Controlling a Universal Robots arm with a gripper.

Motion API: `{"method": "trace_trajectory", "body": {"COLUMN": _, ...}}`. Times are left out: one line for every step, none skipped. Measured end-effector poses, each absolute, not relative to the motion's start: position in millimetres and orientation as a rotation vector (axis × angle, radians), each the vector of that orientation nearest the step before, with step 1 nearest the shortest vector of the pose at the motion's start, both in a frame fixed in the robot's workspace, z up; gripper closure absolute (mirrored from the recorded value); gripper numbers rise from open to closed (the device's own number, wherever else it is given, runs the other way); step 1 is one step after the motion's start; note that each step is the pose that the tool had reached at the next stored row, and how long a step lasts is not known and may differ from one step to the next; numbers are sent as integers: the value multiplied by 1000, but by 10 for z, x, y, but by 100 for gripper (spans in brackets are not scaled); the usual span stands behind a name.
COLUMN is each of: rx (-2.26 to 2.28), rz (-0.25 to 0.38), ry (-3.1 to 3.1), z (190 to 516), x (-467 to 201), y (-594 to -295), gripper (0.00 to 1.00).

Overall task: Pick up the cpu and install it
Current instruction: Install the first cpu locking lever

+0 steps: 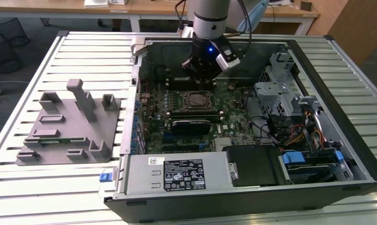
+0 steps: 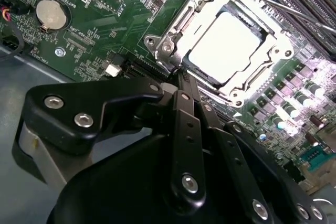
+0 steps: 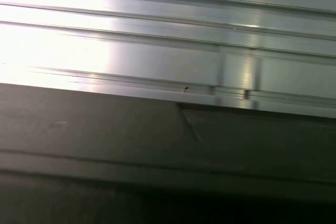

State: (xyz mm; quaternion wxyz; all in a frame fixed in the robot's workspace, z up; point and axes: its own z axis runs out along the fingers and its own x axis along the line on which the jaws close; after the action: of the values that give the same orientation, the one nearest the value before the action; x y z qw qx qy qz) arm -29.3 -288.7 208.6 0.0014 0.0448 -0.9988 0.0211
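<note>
The cpu (image 2: 224, 43), a pale silver-white square, lies flat inside the metal socket frame (image 2: 173, 35) on the green motherboard (image 2: 121, 3). My gripper (image 2: 181, 77) hangs just beside the socket's edge; its black fingers are drawn together with nothing between them. In the exterior view the gripper (image 1: 201, 83) hovers inside the open computer case, just behind the socket (image 1: 197, 100).
A grey plastic fixture (image 1: 70, 124) with upright posts stands on the slatted table at the exterior view's left. Inside the case are a black heatsink block (image 1: 191, 125), a power supply (image 1: 175, 173), a drive cage (image 1: 282, 93) and cables. A coin battery (image 2: 51, 14) sits on the board.
</note>
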Motion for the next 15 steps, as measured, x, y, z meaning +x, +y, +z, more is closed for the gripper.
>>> {"method": "trace_trajectory", "body": {"rx": 140, "rz": 65, "ry": -3135, "z": 2086, "x": -293, "y": -2895, "gripper": 89}}
{"method": "trace_trajectory", "body": {"rx": 140, "rz": 65, "ry": -3135, "z": 2086, "x": -293, "y": -2905, "gripper": 89}}
{"method": "trace_trajectory", "body": {"rx": 140, "rz": 64, "ry": -3135, "z": 2086, "x": -293, "y": -2916, "gripper": 89}}
{"method": "trace_trajectory", "body": {"rx": 140, "rz": 64, "ry": -3135, "z": 2086, "x": -293, "y": -2930, "gripper": 89}}
{"method": "trace_trajectory", "body": {"rx": 140, "rz": 63, "ry": -3135, "z": 2086, "x": -294, "y": -2943, "gripper": 89}}
{"method": "trace_trajectory", "body": {"rx": 140, "rz": 62, "ry": -3135, "z": 2086, "x": -294, "y": -2954, "gripper": 89}}
{"method": "trace_trajectory", "body": {"rx": 140, "rz": 59, "ry": -3135, "z": 2086, "x": -293, "y": -2962, "gripper": 89}}
{"method": "trace_trajectory", "body": {"rx": 140, "rz": 57, "ry": -3135, "z": 2086, "x": -294, "y": -2971, "gripper": 89}}
{"method": "trace_trajectory", "body": {"rx": 140, "rz": 54, "ry": -3135, "z": 2087, "x": -294, "y": -2977, "gripper": 89}}
{"method": "trace_trajectory", "body": {"rx": 140, "rz": 51, "ry": -3136, "z": 2087, "x": -294, "y": -2984, "gripper": 89}}
{"method": "trace_trajectory", "body": {"rx": 140, "rz": 48, "ry": -3136, "z": 2086, "x": -294, "y": -2991, "gripper": 89}}
{"method": "trace_trajectory", "body": {"rx": 140, "rz": 45, "ry": -3136, "z": 2087, "x": -294, "y": -2996, "gripper": 89}}
{"method": "trace_trajectory", "body": {"rx": 140, "rz": 44, "ry": -3136, "z": 2087, "x": -294, "y": -3002, "gripper": 89}}
{"method": "trace_trajectory", "body": {"rx": 140, "rz": 42, "ry": -3136, "z": 2086, "x": -293, "y": -3007, "gripper": 89}}
{"method": "trace_trajectory", "body": {"rx": 140, "rz": 41, "ry": -3136, "z": 2086, "x": -293, "y": -3013, "gripper": 89}}
